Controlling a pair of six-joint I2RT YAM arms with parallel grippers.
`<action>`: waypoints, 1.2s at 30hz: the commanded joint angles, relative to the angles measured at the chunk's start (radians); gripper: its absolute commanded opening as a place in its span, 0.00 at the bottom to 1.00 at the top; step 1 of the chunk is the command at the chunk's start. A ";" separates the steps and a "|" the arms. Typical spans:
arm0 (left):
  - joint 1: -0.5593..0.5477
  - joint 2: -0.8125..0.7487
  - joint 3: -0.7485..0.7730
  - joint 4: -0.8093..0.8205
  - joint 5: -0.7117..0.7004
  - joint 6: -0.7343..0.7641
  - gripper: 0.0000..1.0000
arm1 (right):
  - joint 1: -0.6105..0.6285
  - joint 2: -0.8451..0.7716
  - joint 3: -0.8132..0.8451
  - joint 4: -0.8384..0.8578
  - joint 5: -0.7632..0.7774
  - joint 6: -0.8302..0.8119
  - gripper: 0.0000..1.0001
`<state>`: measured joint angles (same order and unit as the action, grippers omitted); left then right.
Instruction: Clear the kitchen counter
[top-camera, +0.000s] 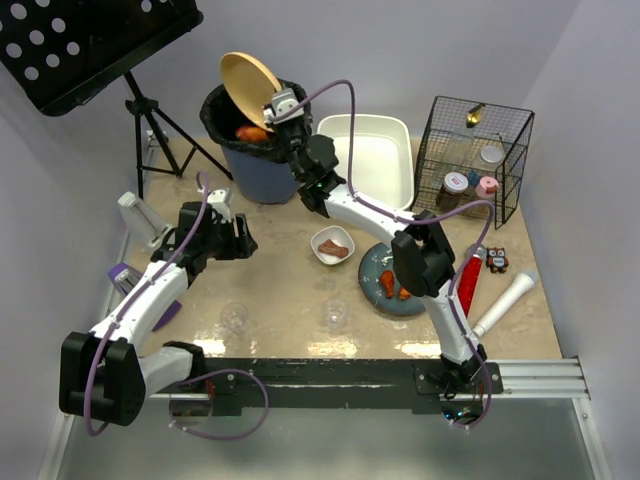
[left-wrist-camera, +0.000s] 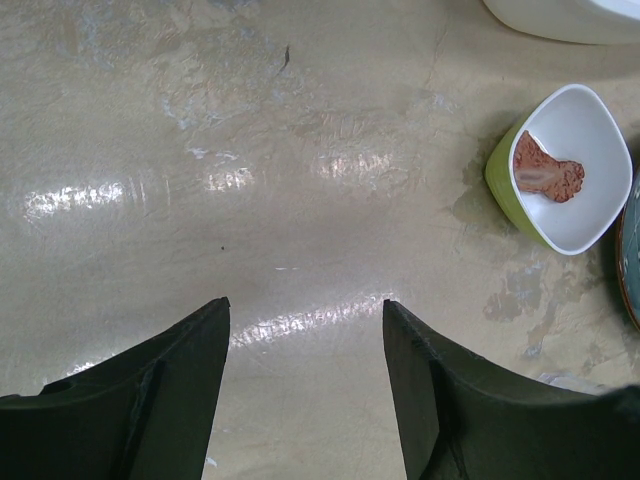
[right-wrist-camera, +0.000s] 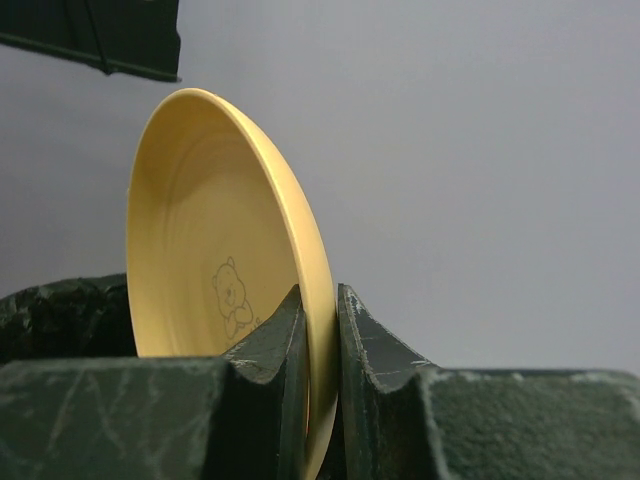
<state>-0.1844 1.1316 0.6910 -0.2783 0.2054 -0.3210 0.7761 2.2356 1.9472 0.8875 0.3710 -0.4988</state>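
Over the black-lined grey bin (top-camera: 252, 172), my right pincer (top-camera: 281, 107) tips a round yellow plate (top-camera: 249, 84).

Both its fingers are nearly closed, pinching the plate's rim (right-wrist-camera: 318, 300). The plate stands steeply tilted, its hollow face toward the bin's mouth just below, where something orange (top-camera: 250, 132) lies. The beige mottled stone-pattern kitchen counter (top-camera: 280, 290) spreads out below and nearer the bases than this pincer. My left pincer (top-camera: 244, 238) hovers low over it, fingers wide apart (left-wrist-camera: 305, 312) and holding nothing. A square bowl, green outside and white inside (left-wrist-camera: 560, 170), sits to its right, so I judge the left arm nearer to that. No writing is readable; only a small bear drawing (right-wrist-camera: 233, 298) shows inside the plate.
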 joint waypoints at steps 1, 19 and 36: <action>0.007 0.000 0.008 0.021 0.012 0.019 0.67 | -0.003 -0.093 0.001 0.198 -0.018 -0.034 0.00; 0.007 -0.001 0.010 0.028 0.017 0.013 0.66 | -0.129 -0.306 -0.028 -0.036 0.471 0.561 0.00; 0.007 -0.009 0.004 0.030 0.029 0.013 0.66 | -0.259 -0.258 -0.178 -0.481 0.638 0.954 0.00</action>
<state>-0.1844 1.1328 0.6910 -0.2779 0.2138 -0.3210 0.5224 1.9911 1.7733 0.4343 0.9703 0.3710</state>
